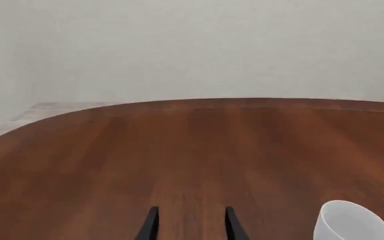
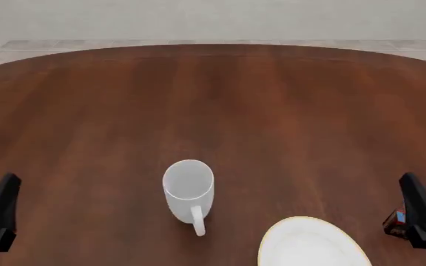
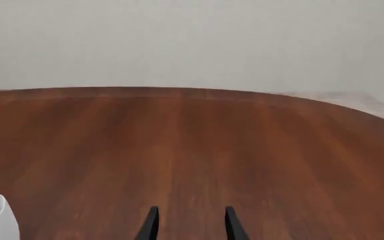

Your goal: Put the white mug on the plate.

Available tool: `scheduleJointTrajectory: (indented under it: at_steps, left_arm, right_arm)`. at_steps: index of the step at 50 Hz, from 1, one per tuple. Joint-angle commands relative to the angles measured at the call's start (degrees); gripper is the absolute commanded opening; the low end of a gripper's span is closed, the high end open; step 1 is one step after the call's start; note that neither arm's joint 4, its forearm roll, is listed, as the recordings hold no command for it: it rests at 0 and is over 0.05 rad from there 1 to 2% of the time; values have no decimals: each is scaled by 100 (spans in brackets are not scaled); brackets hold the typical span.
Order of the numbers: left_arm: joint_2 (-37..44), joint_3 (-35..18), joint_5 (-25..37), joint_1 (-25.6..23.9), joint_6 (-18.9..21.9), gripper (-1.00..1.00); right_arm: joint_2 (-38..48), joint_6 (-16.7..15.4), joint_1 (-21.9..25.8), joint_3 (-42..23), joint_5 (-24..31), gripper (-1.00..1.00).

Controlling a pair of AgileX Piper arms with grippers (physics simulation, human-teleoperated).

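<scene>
I see white mug (image 2: 188, 188) upright on table (image 2: 272, 111), handle toward me | plate (image 2: 309, 246) near, apart | left gripper (image 1: 189, 225) parted, empty | right gripper (image 3: 189, 225) parted, empty

I am seeing a rounded bench (image 2: 272, 111) of reddish-brown wood grain filling most of the front view, its far edge curving across the top of the picture. Beyond that edge a strip of pale tiled floor (image 2: 198, 42) is showing, and behind it a plain off-white wall (image 2: 213, 16) is closing off the scene. At the near right of the bench a small dark box (image 2: 395, 221) with red and blue markings is lying mostly hidden; I cannot read its face. Both wrist views are showing the same wood surface and wall.
</scene>
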Motion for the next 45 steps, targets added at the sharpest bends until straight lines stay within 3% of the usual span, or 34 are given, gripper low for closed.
scheduleJointTrajectory:
  at_steps: [1, 39, 45]
  left_arm:
    - [20, 13, -29, -11, 1, 100]
    - [13, 14, -14, -11, -2, 100]
    - [-8, 17, -69, -18, 54, 100]
  right_arm:
    - [-297, 61, -4, 63, -15, 100]
    - [-10, 39, -79, 64, -173, 100]
    - [531, 25, 124, -771, 367, 100]
